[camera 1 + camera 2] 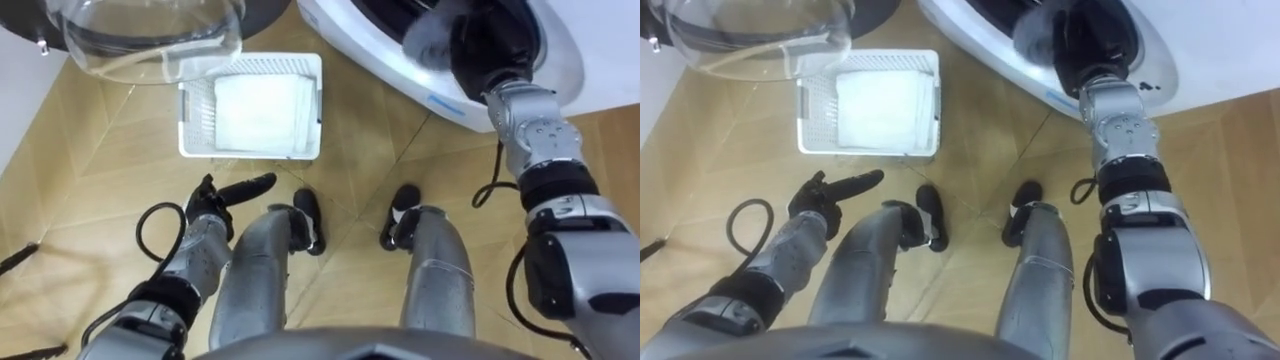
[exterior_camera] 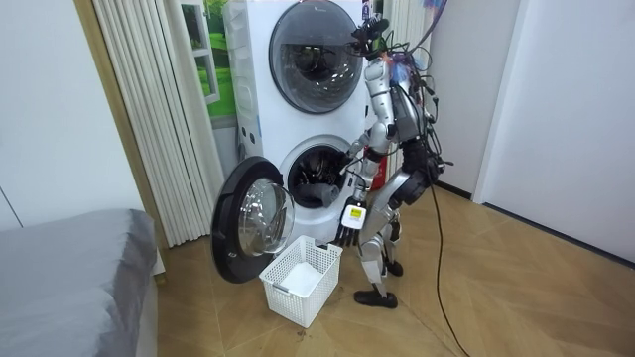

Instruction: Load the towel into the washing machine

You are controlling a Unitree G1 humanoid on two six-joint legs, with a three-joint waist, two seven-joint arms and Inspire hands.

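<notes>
I stand facing the lower washing machine (image 2: 298, 149), whose round door (image 1: 150, 40) is swung open to my left. A grey towel (image 1: 432, 38) lies in the mouth of the drum. My right arm reaches into the drum, and my right hand (image 1: 478, 52) is a dark shape beside the towel, touching it. At my feet, a white basket (image 1: 250, 152) on the floor is empty. My left hand (image 1: 215, 203) hangs open by my left thigh and holds nothing.
A second machine (image 2: 313, 45) is stacked above the open one. A grey bed (image 2: 69, 278) and a pleated curtain (image 2: 149, 109) stand at the room view's left. Bare wooden floor (image 2: 496, 288) stretches behind me.
</notes>
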